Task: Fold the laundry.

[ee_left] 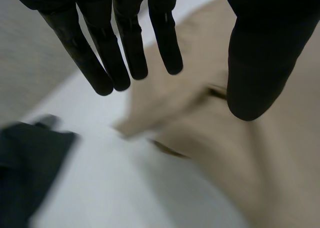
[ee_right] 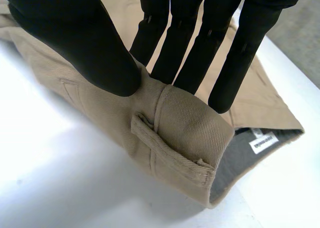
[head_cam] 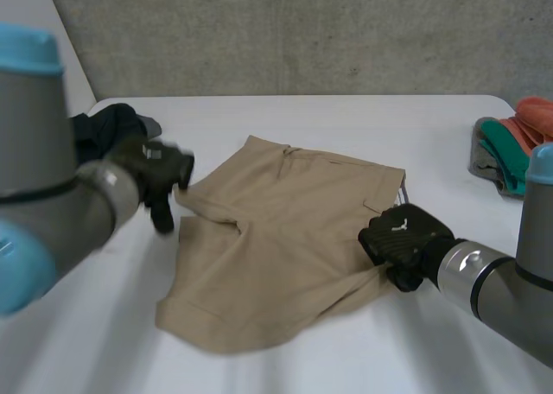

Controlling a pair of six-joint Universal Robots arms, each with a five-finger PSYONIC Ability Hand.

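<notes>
Tan shorts [head_cam: 276, 238] spread on the white worktop [head_cam: 346, 117], right robot hand [head_cam: 402, 238] pinching the waistband [ee_right: 187, 120] by a belt loop [ee_right: 145, 130], inside label [ee_right: 263, 142] print unreadable, left robot hand [head_cam: 155, 174] slack-fingered over a leg's edge, dark garment [head_cam: 108, 126] beyond it

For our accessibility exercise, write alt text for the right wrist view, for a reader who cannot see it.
The right hand pinches the waistband of tan shorts between thumb and straight fingers over a white table. A belt loop and grey lining with a white label show.
</notes>
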